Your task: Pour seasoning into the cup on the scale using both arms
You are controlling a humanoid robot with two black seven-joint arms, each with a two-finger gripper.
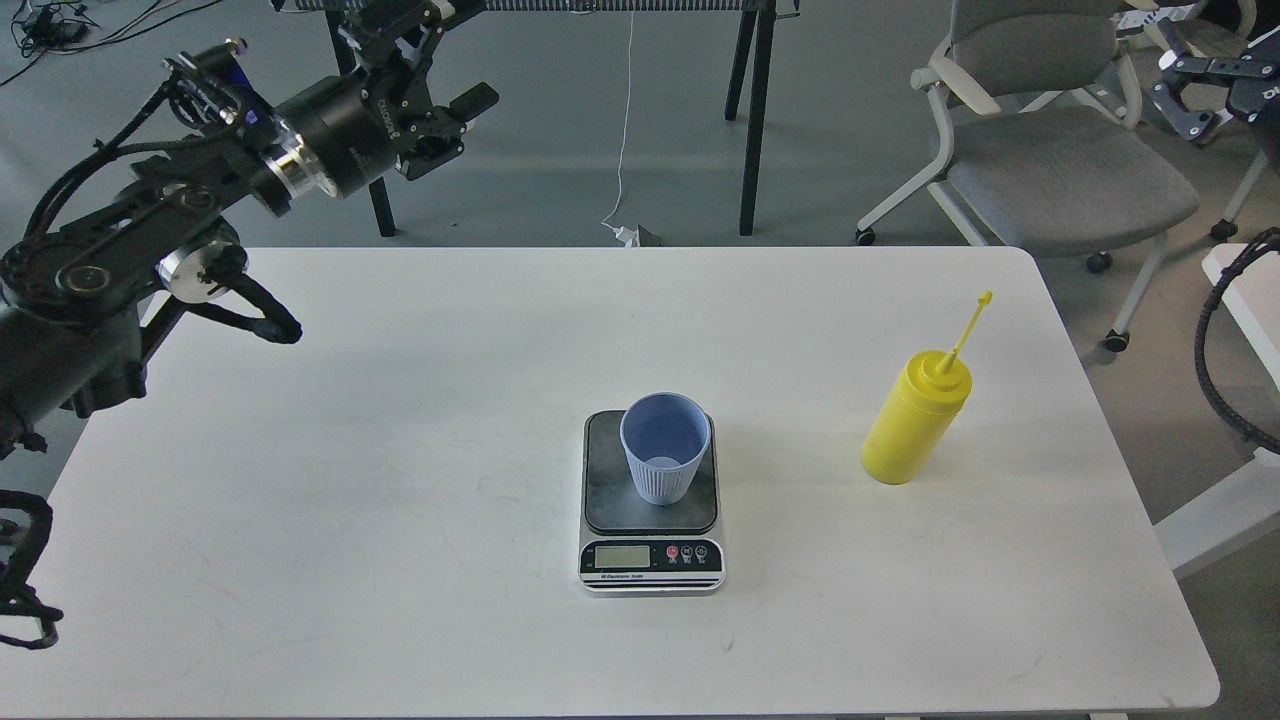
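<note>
Your left arm reaches in from the left edge and angles up toward the upper left of the frame, its left tool [455, 125] raised beyond the bench [300, 500] with fingers spread, holding nothing. The cup [665, 447] stands upright on the scale [651, 500] at lower centre. The seasoning [915, 418] stands apart at right, untouched.

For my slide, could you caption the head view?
Blue cup on scale, yellow bottle right, left gripper raised.
</note>
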